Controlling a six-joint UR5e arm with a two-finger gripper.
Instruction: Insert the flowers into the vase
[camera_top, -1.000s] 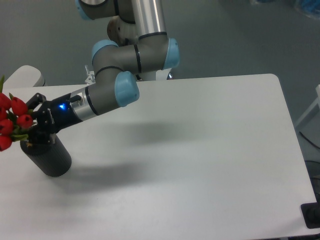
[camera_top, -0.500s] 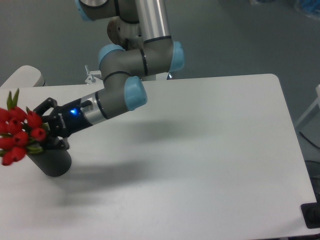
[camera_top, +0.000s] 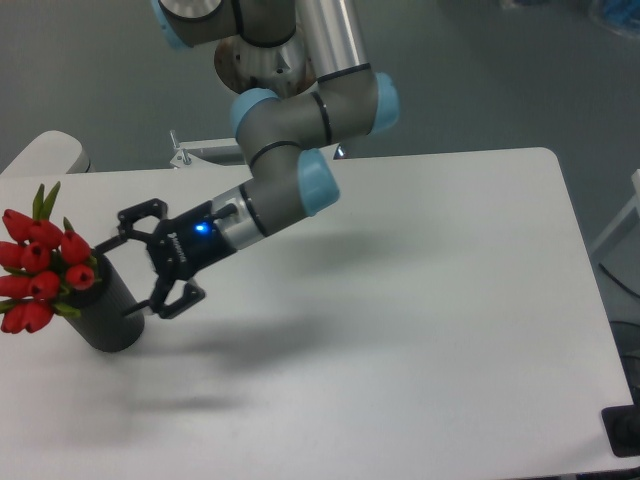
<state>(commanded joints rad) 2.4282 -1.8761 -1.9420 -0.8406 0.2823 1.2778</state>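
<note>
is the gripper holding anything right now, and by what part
Nothing is held. The gripper is open beside the vase, and the flowers sit in it.

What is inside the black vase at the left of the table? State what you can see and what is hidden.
The flowers stand in the vase: red buds and green leaves stick out of its top. The stems inside are hidden by its wall. The open gripper is beside it.

no text, label, brand or number can be read on anything here.
</note>
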